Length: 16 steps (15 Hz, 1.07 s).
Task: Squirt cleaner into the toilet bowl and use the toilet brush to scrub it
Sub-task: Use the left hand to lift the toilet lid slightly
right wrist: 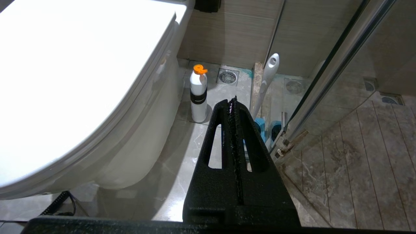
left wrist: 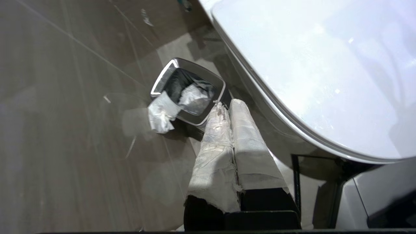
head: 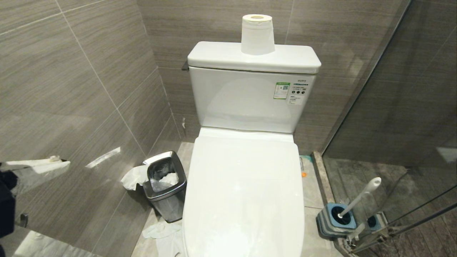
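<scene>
The toilet bowl [head: 242, 200] stands in the middle with its white lid down, so the basin is hidden. The toilet brush [head: 360, 198] leans in its grey-and-blue base [head: 335, 223] on the floor at the right, and its white handle [right wrist: 268, 78] also shows in the right wrist view. A white cleaner bottle [right wrist: 198, 97] with an orange cap stands on the floor between bowl and brush. My left gripper [head: 66, 163], wrapped in white cloth, is shut and empty at the far left, above the bin [left wrist: 188, 92]. My right gripper [right wrist: 232, 100] is shut and empty, low beside the bowl.
A steel waste bin [head: 165, 185] with tissue in it stands left of the bowl, and paper [head: 162, 232] lies on the floor by it. A toilet roll [head: 257, 34] sits on the tank. A glass shower partition [head: 392, 107] closes the right side; tiled walls stand at the left and the back.
</scene>
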### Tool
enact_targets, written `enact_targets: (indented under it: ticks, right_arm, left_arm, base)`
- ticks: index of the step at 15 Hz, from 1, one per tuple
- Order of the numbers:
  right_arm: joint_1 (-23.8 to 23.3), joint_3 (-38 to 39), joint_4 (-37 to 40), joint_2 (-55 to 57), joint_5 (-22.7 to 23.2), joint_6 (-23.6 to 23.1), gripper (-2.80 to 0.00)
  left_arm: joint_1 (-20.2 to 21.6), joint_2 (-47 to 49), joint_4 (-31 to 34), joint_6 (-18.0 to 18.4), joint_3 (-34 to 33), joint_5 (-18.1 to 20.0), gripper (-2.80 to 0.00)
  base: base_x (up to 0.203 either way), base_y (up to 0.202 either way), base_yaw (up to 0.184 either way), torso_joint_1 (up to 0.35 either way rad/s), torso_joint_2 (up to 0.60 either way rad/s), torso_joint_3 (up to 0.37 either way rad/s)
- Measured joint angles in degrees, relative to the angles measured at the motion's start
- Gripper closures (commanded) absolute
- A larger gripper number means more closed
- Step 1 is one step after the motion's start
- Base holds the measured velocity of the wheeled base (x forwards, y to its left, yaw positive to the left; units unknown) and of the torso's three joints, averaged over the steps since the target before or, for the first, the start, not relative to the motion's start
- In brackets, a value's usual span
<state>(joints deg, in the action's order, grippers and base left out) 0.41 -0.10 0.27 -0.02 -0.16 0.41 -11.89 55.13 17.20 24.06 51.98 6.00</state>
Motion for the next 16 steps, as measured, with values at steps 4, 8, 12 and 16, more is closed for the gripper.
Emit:
enact_targets:
  ticks: [4,8,12,16]
  right_arm:
    - [0.0,0.0,0.0,0.0,0.0,0.0,0.00]
    - [0.0,0.0,0.0,0.0,0.0,0.0,0.00]
    - [0.0,0.0,0.0,0.0,0.0,0.0,0.00]
    - [0.0,0.0,0.0,0.0,0.0,0.0,0.00]
  left_arm:
    - [-1.0,6.8,-1.2,-0.1,0.1,-2.1,0.00]
    - [-1.8,14.7,-7.9,-1.2,0.2,-9.1,0.00]
    - [-2.1,22.7,-11.0,-3.6,0.0,-16.0,0.00]
    - [-2.1,30.0,-14.7,-5.5,0.0,-20.2,0.00]
  base:
    - [0.000,0.000,0.000,0.000,0.00,0.000]
    - [0.000,0.000,0.000,0.000,0.00,0.000]
    - [0.000,0.000,0.000,0.000,0.00,0.000]
    - [0.000,0.000,0.000,0.000,0.00,0.000]
